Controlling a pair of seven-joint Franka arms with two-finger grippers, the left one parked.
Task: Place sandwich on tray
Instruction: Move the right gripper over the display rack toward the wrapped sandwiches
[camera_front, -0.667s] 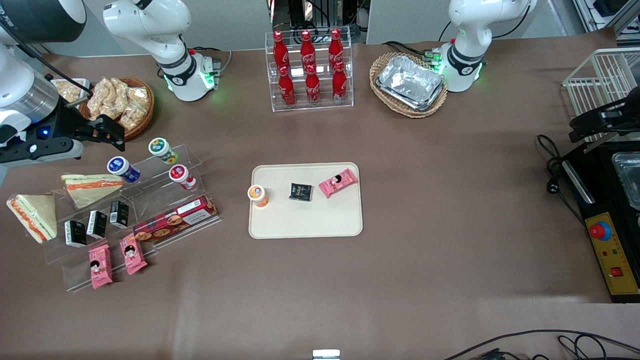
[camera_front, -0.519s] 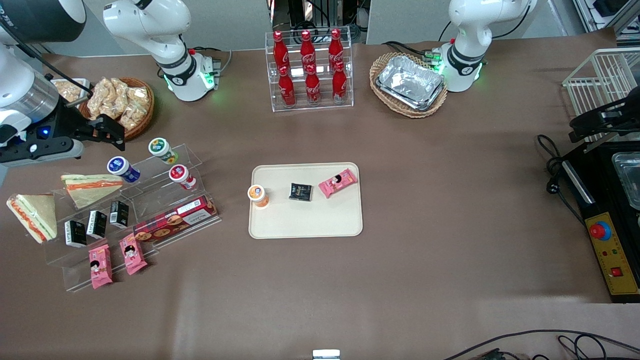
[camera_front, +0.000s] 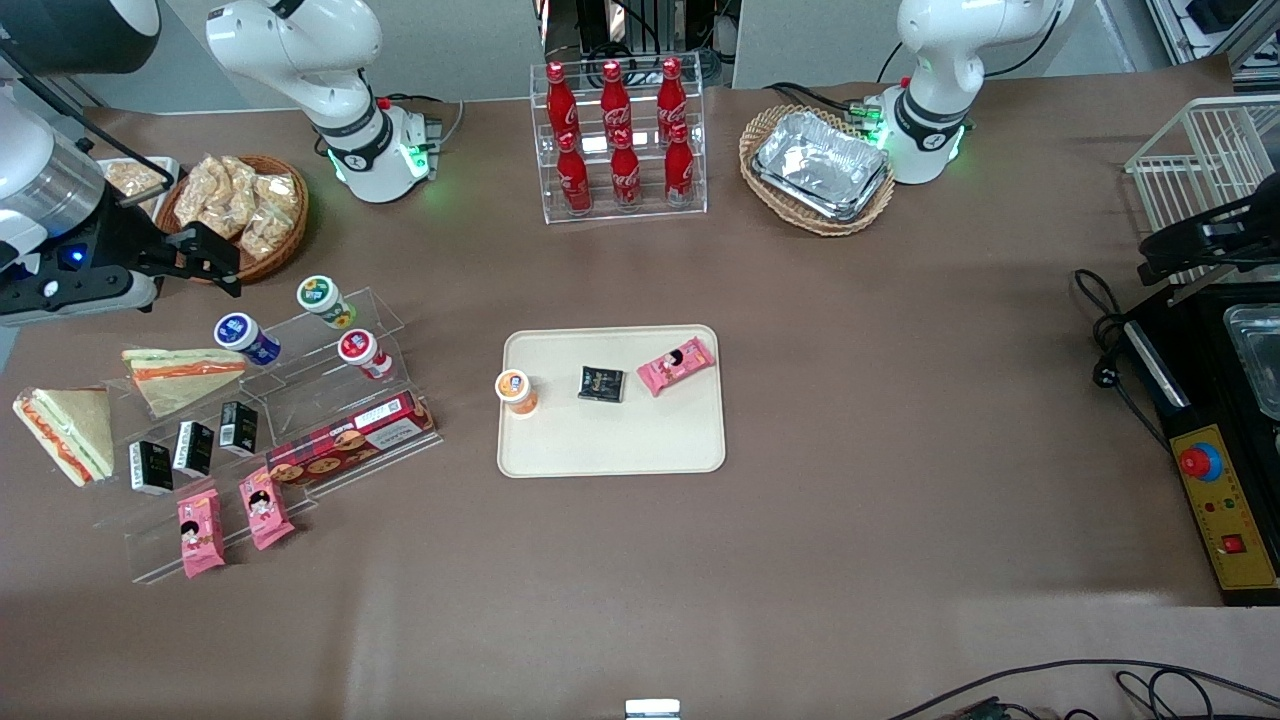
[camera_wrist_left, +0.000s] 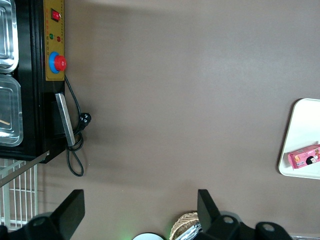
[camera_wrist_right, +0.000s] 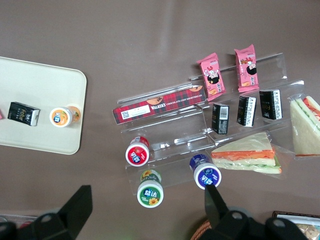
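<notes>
Clear-wrapped sandwich (camera_front: 183, 374) — below open gripper (camera_front: 205, 262)

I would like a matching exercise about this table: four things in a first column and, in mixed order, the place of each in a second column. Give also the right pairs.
Column one
1. sandwich
2. orange-lidded cup
3. hand
4. red bottles

Column two
A. in the clear rack
B. on the tray
C. open, in the air beside the snack basket
D. at the clear stand, toward the working arm's end of the table, nearer the front camera than the hand

Pairs: 1-D, 2-B, 3-C, 4-A
</notes>
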